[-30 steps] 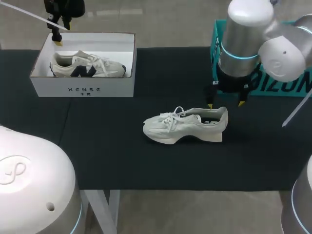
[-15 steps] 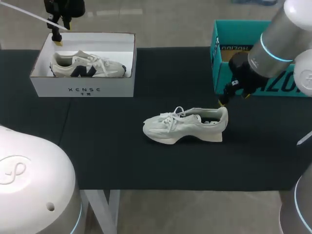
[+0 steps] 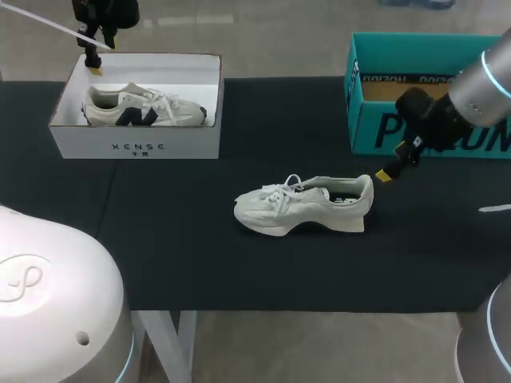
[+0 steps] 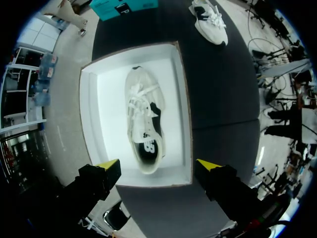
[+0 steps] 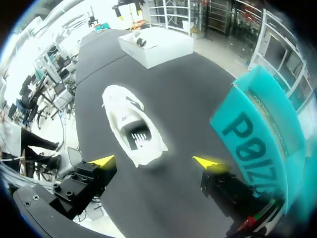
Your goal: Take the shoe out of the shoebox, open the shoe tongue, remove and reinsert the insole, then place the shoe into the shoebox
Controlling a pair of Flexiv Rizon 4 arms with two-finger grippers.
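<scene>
While the white laced shoe (image 3: pixel 303 205) stands on its thick sole on the matte black counter (image 3: pixel 176 239), both tools are spread and empty.
Right tool (image 5: pixel 154 161) hangs just off the shoe's heel, beside the rectangular teal shoebox (image 3: pixel 431 120). Left tool (image 4: pixel 158 164) hangs above the white cardboard shoebox (image 4: pixel 184 124), which holds a second pale shoe (image 4: pixel 143 126) with a dark side mark, lying lengthwise.

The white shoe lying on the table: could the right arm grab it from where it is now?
Probably yes. The right gripper hangs open just behind the heel of the shoe, nothing lies between them, and the teal box stands off to one side.
</scene>
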